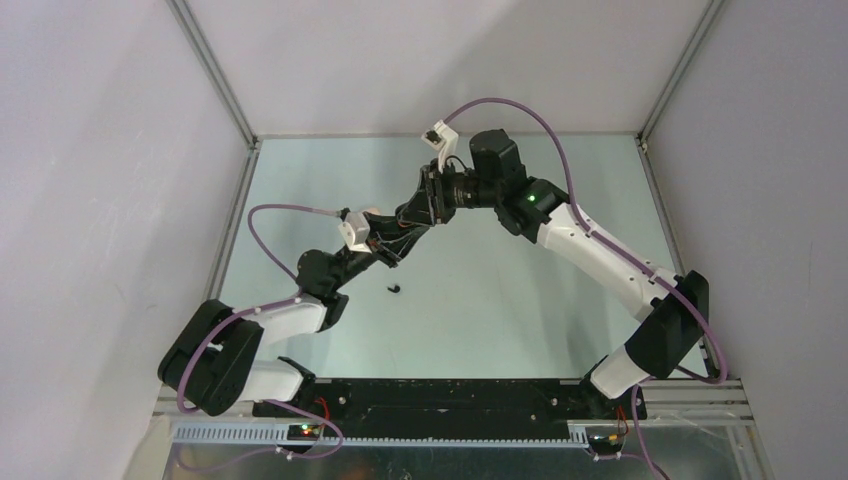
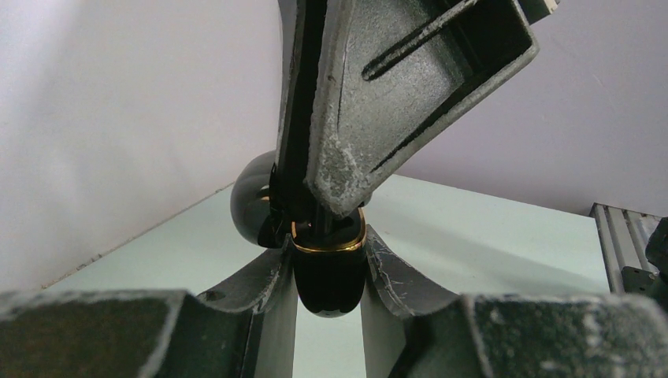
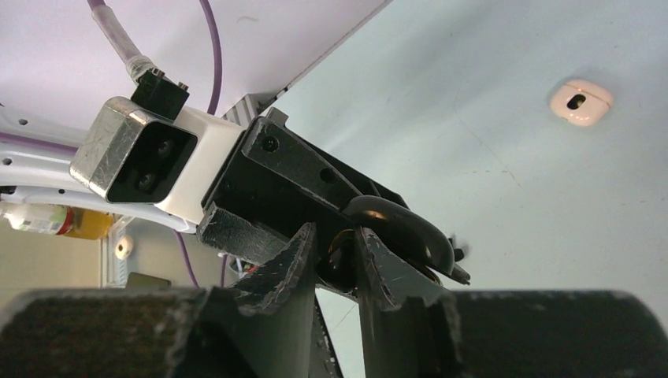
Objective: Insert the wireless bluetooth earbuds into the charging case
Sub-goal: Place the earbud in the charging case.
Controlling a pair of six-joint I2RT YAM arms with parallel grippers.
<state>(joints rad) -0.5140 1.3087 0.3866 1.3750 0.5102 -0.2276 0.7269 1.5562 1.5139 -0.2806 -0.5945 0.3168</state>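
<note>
My left gripper is shut on the body of a glossy black charging case with a gold rim, held above the table with its round lid hinged open. My right gripper reaches in nearly level from the right with its tips at the case's mouth. In the right wrist view its fingers are slightly open at a small dark thing that looks like a black earbud, mostly hidden. The two grippers meet at mid-table. Another black earbud lies loose on the table in front of them.
A small cream-white rounded object with a dark oval spot lies on the pale green table, seen whole only in the right wrist view. White walls close in the left, back and right sides. The arms' bases stand on the black rail at the near edge.
</note>
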